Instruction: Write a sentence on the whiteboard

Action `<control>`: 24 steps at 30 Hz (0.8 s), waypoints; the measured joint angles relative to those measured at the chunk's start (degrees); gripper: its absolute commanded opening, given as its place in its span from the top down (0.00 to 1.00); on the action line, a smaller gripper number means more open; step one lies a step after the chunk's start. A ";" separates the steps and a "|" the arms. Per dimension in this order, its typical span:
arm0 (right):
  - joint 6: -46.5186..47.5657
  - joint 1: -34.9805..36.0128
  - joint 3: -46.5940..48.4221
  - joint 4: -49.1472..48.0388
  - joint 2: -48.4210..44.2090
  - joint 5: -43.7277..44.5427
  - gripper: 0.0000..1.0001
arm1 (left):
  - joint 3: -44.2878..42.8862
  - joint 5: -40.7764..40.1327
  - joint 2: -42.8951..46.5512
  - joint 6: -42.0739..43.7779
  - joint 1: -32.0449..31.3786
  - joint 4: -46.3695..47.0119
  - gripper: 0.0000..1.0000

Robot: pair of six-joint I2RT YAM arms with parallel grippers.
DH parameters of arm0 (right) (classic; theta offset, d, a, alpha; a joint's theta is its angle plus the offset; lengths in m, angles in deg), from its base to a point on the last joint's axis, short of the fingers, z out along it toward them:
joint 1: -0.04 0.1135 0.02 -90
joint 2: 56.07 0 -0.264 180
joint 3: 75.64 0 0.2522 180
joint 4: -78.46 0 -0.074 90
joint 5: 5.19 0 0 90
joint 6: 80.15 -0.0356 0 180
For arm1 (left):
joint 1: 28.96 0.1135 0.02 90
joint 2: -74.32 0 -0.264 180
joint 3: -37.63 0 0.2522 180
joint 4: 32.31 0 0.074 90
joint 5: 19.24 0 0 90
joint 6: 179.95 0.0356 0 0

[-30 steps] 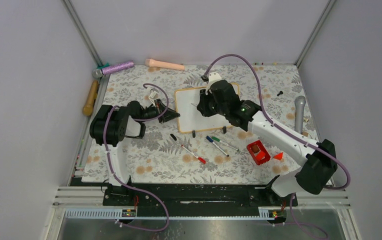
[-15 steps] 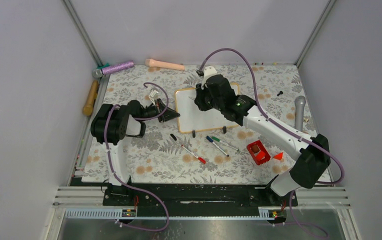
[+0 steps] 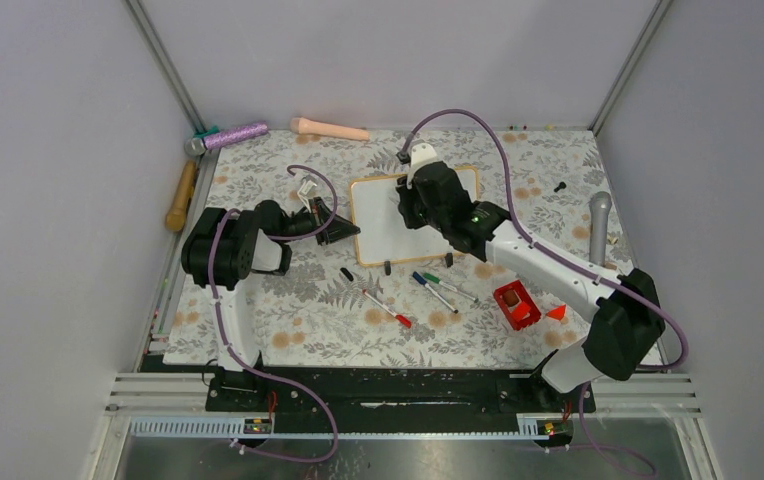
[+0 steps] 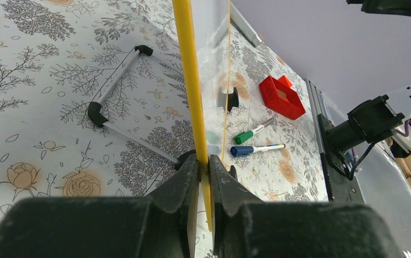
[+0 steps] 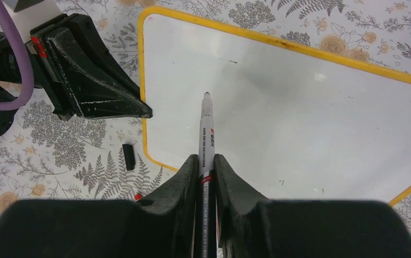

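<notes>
Shifting slightly nearer from above, the right hand point(image 3: 410, 205) resettles over the whiteboard point(image 3: 378, 228) mid-counter point(image 3: 298, 320), while the left hand point(image 3: 343, 232) stays put at the board's left edge. Its wrist view shows it clamped on the yellow frame. The right wrist view shows that hand clamped on a marker point(image 5: 206, 129), tip over a blank face, so writing seems not yet begun.

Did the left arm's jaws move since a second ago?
No. The left gripper stays clamped on the whiteboard's left edge, same spot beside the black cap.
</notes>
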 measured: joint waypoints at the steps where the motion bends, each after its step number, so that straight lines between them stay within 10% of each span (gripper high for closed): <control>1: 0.07 0.00 -0.33 -0.13 -0.13 0.00 1.00 | 0.00 0.04 0.00 0.07 0.00 0.00 1.00; 24: 0.13 0.00 -0.94 -2.12 -1.90 -0.22 1.00 | -1.11 1.16 -2.73 -0.02 0.63 2.45 1.00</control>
